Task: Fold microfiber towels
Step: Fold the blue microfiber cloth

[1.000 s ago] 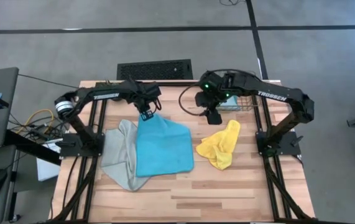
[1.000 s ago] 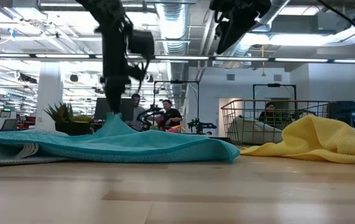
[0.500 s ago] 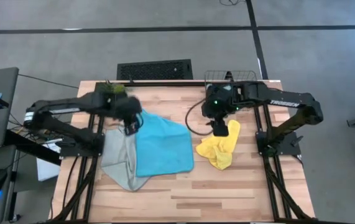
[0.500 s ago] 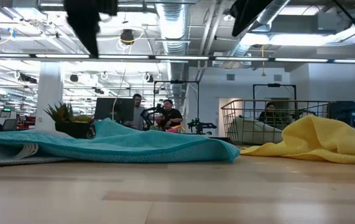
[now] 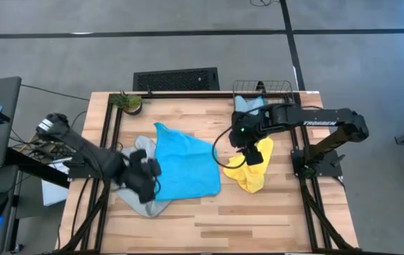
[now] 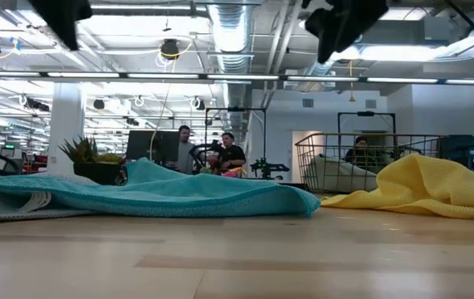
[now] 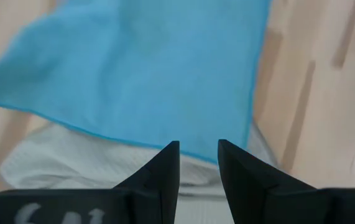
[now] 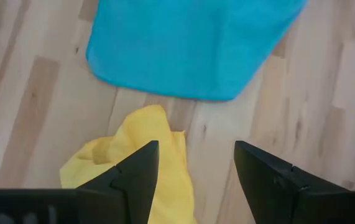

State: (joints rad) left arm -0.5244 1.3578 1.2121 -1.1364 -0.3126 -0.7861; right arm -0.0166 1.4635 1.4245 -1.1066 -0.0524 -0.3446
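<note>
The cyan-blue towel (image 5: 185, 166) lies spread on the table and overlaps the grey-green towel (image 5: 132, 191), which sticks out at its left and near sides. The yellow towel (image 5: 250, 170) lies crumpled to the right. The pale blue towel (image 5: 247, 105) lies in the wire basket (image 5: 262, 88) at the far edge. My left gripper (image 5: 147, 181) hovers above the cyan towel's near left edge (image 7: 146, 68) and the grey-green towel (image 7: 102, 165), fingers slightly apart. My right gripper (image 5: 253, 154) hovers open above the yellow towel's far end (image 8: 146, 162).
A small potted plant (image 5: 127, 103) stands at the table's far left corner. Bare wood lies along the near edge (image 5: 258, 219). People sit in the room behind the table (image 6: 220, 154).
My left gripper has let go of the cyan towel's far left corner, which has dropped back onto the table. It has then swung up and toward the near left. My right gripper has moved from beside the basket toward the near edge, over the yellow towel.
</note>
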